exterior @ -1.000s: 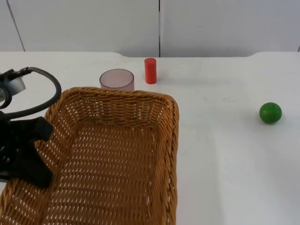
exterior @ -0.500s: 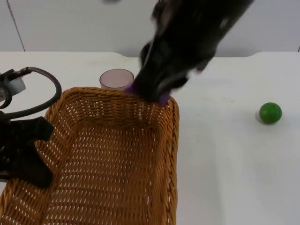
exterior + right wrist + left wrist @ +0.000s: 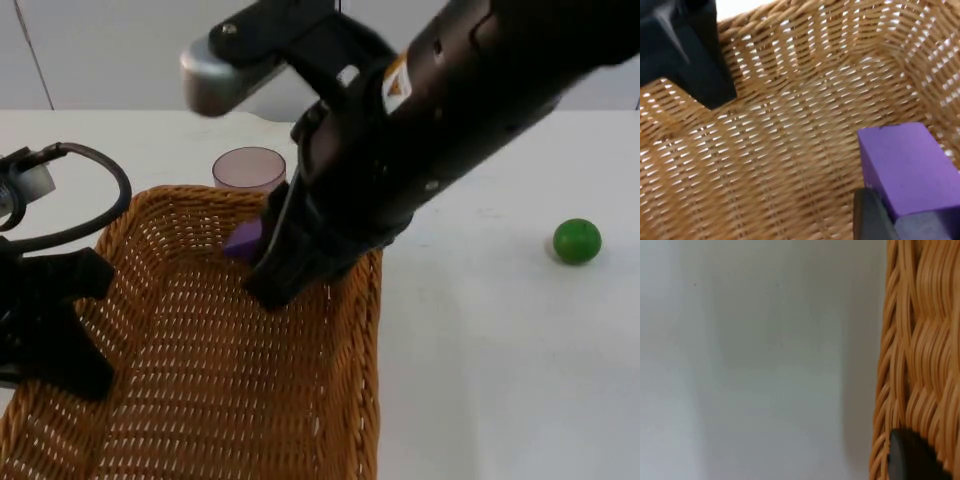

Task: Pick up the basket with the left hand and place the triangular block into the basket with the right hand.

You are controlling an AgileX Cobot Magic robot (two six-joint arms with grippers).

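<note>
A tan wicker basket (image 3: 150, 400) fills the near left of the top view, and my left gripper (image 3: 50, 330) is shut on its left rim, holding it. Its woven wall (image 3: 920, 350) passes close by in the left wrist view. My right gripper (image 3: 265, 265) reaches over the basket's far end, shut on a purple block (image 3: 243, 238). In the right wrist view the purple block (image 3: 907, 167) hangs above the basket's woven floor (image 3: 780, 165), held at its lower end.
A translucent pink cup (image 3: 247, 168) stands just behind the basket. A green ball (image 3: 577, 241) lies on the white table (image 3: 500, 340) at the right. The right arm covers the spot behind the basket's far right corner.
The right arm has swung in from above and come down over the basket's far end with the purple block. It now hides the red cylinder seen a second ago. The basket and left gripper stayed put.
</note>
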